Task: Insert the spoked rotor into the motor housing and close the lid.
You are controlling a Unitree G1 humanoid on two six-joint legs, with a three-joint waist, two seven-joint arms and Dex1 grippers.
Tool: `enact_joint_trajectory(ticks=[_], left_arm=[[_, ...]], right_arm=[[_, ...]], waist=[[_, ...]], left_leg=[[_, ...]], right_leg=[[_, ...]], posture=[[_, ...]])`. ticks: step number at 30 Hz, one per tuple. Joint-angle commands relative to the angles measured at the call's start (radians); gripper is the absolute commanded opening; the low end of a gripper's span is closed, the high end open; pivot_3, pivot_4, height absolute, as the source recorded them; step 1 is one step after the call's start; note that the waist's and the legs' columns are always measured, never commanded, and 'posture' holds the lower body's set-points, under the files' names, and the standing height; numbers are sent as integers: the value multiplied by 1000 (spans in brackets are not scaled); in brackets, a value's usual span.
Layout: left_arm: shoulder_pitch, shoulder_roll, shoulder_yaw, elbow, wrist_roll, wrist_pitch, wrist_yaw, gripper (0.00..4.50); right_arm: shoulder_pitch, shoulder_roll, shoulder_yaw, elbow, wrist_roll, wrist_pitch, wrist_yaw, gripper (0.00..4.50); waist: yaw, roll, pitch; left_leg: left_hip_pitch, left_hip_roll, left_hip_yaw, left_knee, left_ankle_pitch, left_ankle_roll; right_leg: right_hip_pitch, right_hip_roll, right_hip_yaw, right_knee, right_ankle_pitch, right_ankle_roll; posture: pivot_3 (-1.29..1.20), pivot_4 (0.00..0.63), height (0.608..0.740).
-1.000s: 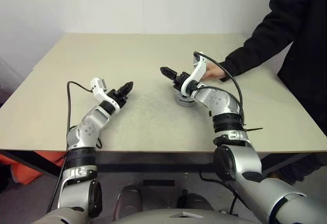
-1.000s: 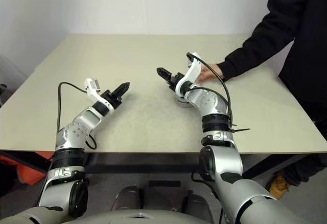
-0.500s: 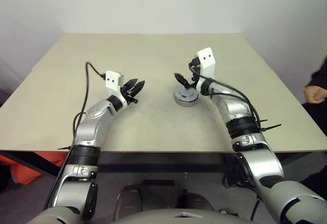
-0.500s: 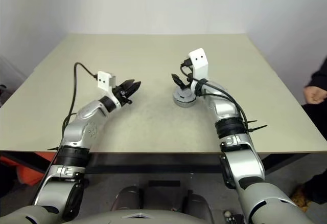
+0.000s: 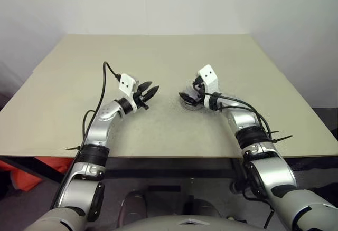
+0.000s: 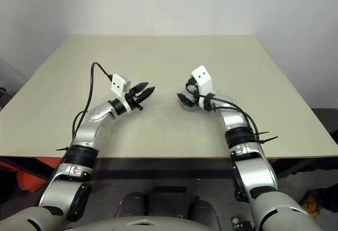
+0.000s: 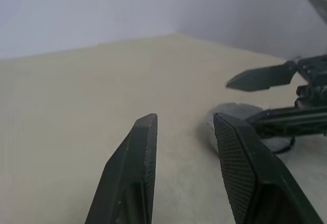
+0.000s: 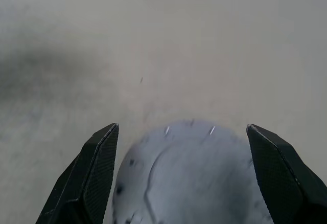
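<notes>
While the round silver-grey metal motor housing (image 8: 191, 178) sits on the beige counter (image 5: 158, 57), its matte grey top lies between and just past the two black fingers (image 8: 89, 178) of the right gripper (image 5: 186, 96), which stand spread wide on either side of it without touching it and hold nothing. Whether its top is the lid or the housing's own face cannot be told. Left of the housing, apart from it, the left gripper (image 5: 149, 90) hangs over bare counter, pointing toward the housing and the right gripper; its black fingers (image 7: 135, 173) are partly open, a clear gap between the tips, with nothing between them
</notes>
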Motion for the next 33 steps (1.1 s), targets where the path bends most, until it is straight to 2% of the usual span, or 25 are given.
enact_joint_trajectory(ticks=[1,11,23,26,29,33], left_arm=[[8,3,16,-69,-23,16,-10,1806],[54,11,17,-128,-21,45,1,1806],[66,13,18,-136,-15,46,11,1806],[65,13,17,-133,-13,45,12,1806],[65,13,16,-134,-13,45,11,1806],[69,13,12,-136,-11,46,9,1806]], right_arm=[[-17,-1,-34,3,16,-15,-3,4500],[-40,7,-43,102,-11,-66,-25,4500],[-43,10,-47,98,-14,-67,-14,4500],[-46,8,-51,101,-15,-65,-11,3911],[-45,6,-50,95,-19,-68,-9,2946],[-40,5,-52,72,-10,-59,6,2946]], waist=[[0,0,0],[0,0,0],[0,0,0],[3,0,0],[5,0,0],[4,0,0]], left_leg=[[0,0,0,0,0,0],[3,0,1,0,0,1],[4,0,1,0,1,2],[4,0,1,0,0,3],[4,0,1,0,0,5],[4,0,1,0,1,5]], right_leg=[[0,0,0,0,0,0],[2,0,0,1,0,-1],[2,0,0,1,1,-1],[2,0,0,1,1,-2],[3,-1,0,1,1,-2],[3,-1,0,1,2,-3]], posture=[[0,0,740],[0,0,740],[0,0,740],[0,0,740],[0,0,740],[0,0,740]])
